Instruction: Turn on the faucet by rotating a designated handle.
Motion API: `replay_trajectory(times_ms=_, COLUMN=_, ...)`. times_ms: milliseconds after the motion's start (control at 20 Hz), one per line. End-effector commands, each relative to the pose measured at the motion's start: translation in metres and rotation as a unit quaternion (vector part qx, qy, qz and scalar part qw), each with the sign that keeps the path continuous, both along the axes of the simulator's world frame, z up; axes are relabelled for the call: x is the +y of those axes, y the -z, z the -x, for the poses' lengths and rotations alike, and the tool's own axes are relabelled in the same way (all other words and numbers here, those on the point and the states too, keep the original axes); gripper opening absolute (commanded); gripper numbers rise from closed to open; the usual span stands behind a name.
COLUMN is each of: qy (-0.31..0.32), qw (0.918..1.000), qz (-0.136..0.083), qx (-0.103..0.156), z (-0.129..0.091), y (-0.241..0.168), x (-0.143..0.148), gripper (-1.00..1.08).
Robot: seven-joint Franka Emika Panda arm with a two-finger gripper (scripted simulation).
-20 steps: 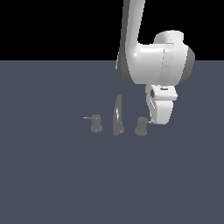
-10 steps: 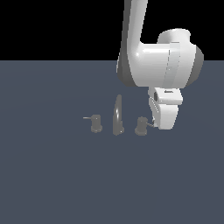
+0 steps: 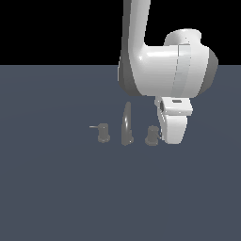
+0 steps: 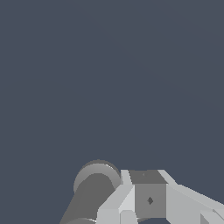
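Observation:
The faucet (image 3: 126, 125) is a small grey set on the floor, with a tall curved spout in the middle. Its left knob (image 3: 102, 133) has a thin rod pointing to the exterior view's left. The handle (image 3: 151, 135) is the stubby grey knob to the right of the spout; its rod is hidden behind my gripper (image 3: 171, 139). The white gripper hangs low, right beside that knob on its right. In the wrist view the grey knob (image 4: 93, 187) sits close against my fingers (image 4: 148, 197), which look pressed together with nothing between them.
A flat dark blue-grey floor (image 3: 56, 197) stretches all around the faucet. My bulky white arm (image 3: 164, 70) rises above and behind the handle.
The gripper has come down a little beside the right knob, and the wrist has swung slightly to the exterior view's left. The right knob's rod has turned downward; the other faucet parts look unmoved.

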State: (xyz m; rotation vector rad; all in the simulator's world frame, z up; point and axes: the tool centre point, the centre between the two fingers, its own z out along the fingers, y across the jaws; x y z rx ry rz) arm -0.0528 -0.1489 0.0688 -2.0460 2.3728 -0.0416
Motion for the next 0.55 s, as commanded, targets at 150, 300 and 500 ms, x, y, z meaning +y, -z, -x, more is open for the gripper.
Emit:
replay_trajectory(times_ms=150, qy=-0.004, qw=1.0000, qz=-0.002, qx=0.004, z=0.000, y=0.001, x=0.017, gripper=-1.00)
replay_trajectory(times_ms=300, qy=-0.009, qw=0.9999, qz=-0.004, qx=0.008, z=-0.003, y=0.003, x=0.038, gripper=-1.00)
replay_trajectory(times_ms=500, qy=-0.015, qw=0.9998, qz=-0.007, qx=0.011, z=-0.006, y=0.005, x=0.060, gripper=-1.00)
